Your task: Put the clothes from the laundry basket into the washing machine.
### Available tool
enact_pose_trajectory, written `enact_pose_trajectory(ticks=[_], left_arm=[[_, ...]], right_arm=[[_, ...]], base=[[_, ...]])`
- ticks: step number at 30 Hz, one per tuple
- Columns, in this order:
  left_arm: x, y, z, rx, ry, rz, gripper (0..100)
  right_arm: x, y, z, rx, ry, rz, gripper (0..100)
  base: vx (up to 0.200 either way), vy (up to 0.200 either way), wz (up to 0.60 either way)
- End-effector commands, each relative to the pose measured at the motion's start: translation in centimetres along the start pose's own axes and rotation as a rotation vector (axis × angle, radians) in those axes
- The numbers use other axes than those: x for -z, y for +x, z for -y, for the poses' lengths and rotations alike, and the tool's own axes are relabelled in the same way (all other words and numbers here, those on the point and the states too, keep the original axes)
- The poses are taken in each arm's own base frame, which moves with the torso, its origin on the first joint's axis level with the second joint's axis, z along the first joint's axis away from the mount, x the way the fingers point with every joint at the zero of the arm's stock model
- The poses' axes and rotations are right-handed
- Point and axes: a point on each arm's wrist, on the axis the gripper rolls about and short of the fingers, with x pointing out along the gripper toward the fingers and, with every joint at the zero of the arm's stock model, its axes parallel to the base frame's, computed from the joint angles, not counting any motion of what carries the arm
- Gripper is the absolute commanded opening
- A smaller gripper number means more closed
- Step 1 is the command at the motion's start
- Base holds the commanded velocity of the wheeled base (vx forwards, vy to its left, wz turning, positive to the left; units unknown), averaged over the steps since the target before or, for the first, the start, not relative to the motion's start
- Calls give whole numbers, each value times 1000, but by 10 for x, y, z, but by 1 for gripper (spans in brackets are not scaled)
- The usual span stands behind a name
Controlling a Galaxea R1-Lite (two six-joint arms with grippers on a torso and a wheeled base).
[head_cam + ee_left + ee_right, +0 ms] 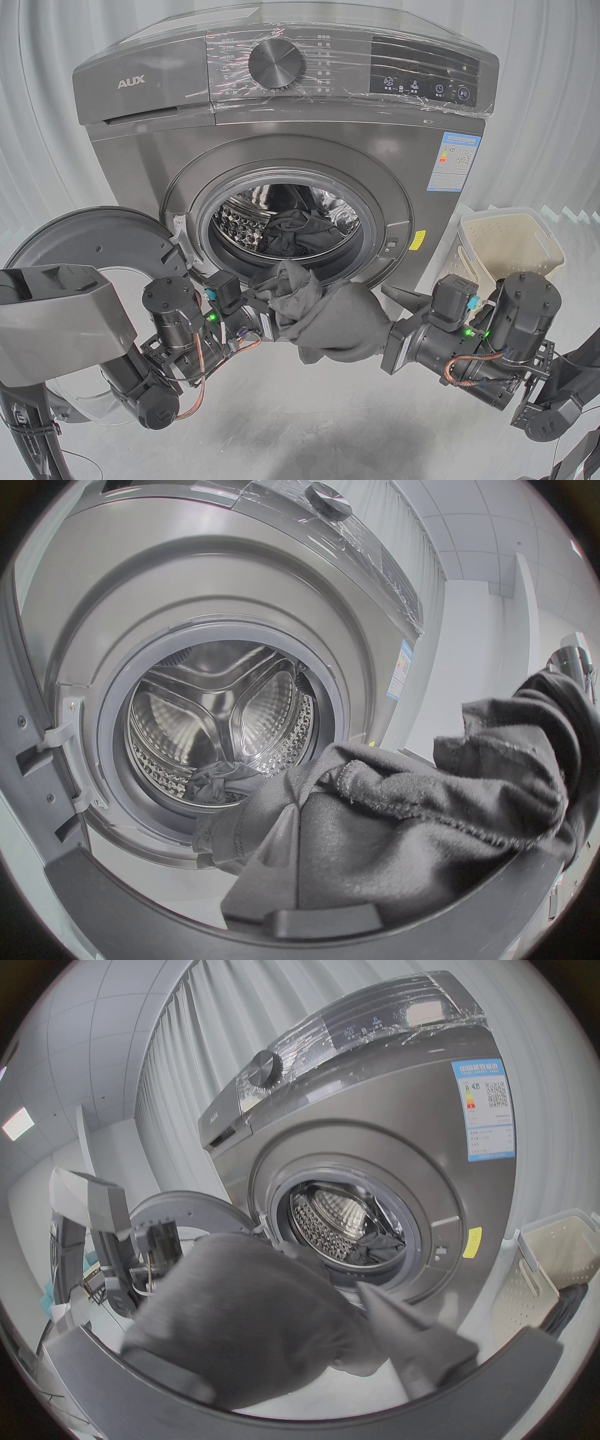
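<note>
A dark grey garment (331,322) hangs between my two grippers, just in front of and below the washing machine's round opening (290,219). My left gripper (275,322) is shut on the garment's left end (387,830); one finger (275,855) shows beside the cloth. My right gripper (384,312) stands open: one finger (415,1335) is bare, and the garment (250,1316) drapes over the other. Dark clothes (300,231) lie inside the drum (222,780). The cream laundry basket (506,244) stands on the floor to the machine's right.
The machine's door (94,240) is swung wide open on the left, close behind my left arm. Grey floor stretches below the grippers. White curtains hang behind the machine. The basket (556,1254) sits against the machine's right side.
</note>
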Motion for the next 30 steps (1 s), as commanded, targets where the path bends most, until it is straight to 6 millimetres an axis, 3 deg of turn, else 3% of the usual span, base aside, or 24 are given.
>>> enact_pose_trajectory(ticks=[1,3,7,14,21,27,30], left_arm=[[-24,-28,11,31,-2,29,0],[-31,-35,13,37,-1,38,0],[-43,-67,17,71,-30,35,0],[-56,-90,20,81,-37,65,0],[-57,-99,22,88,-38,58,0],[-57,-96,22,85,-39,61,0],[-56,-95,20,74,-38,61,0]], right_arm=[[31,-28,8,-1,-44,-143,100],[37,-37,9,-14,-55,-175,100],[70,-66,14,-53,-79,-348,100],[94,-87,19,-55,-93,-471,100],[89,-84,17,-67,-75,-418,100],[74,-67,31,5,-7,-232,100],[76,-55,36,40,15,-225,100]], base=[[0,0,0],[0,0,0],[0,0,0],[0,0,0],[0,0,0],[0,0,0],[0,0,0]])
